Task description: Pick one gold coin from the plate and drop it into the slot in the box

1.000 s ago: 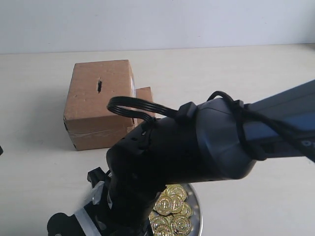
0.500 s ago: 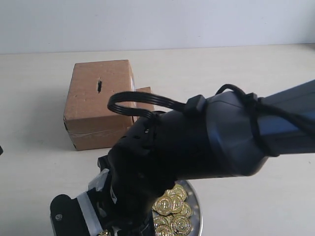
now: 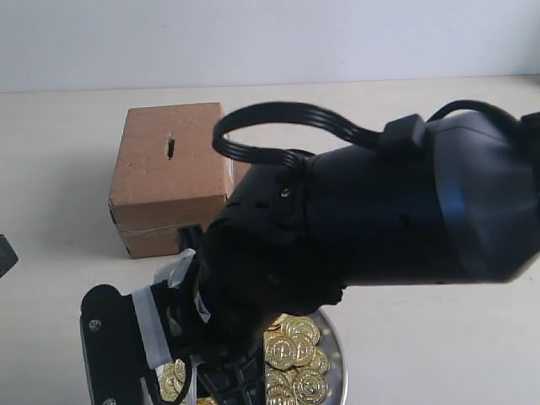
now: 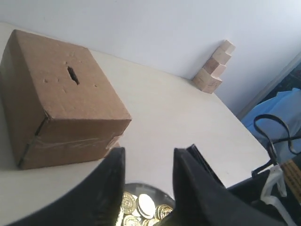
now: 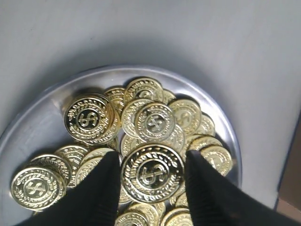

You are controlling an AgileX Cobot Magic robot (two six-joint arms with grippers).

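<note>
Most of the exterior view is taken up by the right arm [image 3: 380,219], which hangs over the pale desk [image 3: 422,126] and hides much of what lies under it. Beyond it stands the box [image 3: 169,181], upright, near the plate [image 5: 42,122] but not touching it. The plate lies at the near edge of the desk, with a loose heap of coins [image 5: 155,122] in it.

The right tool [image 5: 151,162] is closed to one coin's width. It pinches a single coin [image 5: 151,175] by its rim, face toward the wrist camera, above the heap. The left tool [image 4: 149,153] hangs with its jaws well apart and nothing between them, looking over the plate toward the box. The slot [image 3: 170,148] is a short dark slit in the box top, uncovered.

By my judgement the pick is done and the carry to the box is next. The grip is the weak point, since only two rim contacts hold a smooth coin, and a jolt could swing it or let it drop back. The slit is barely a coin long, so a coin arriving flat or crosswise would lie on the cardboard. The bulky wrist could also nudge the light box if it comes in low.
</note>
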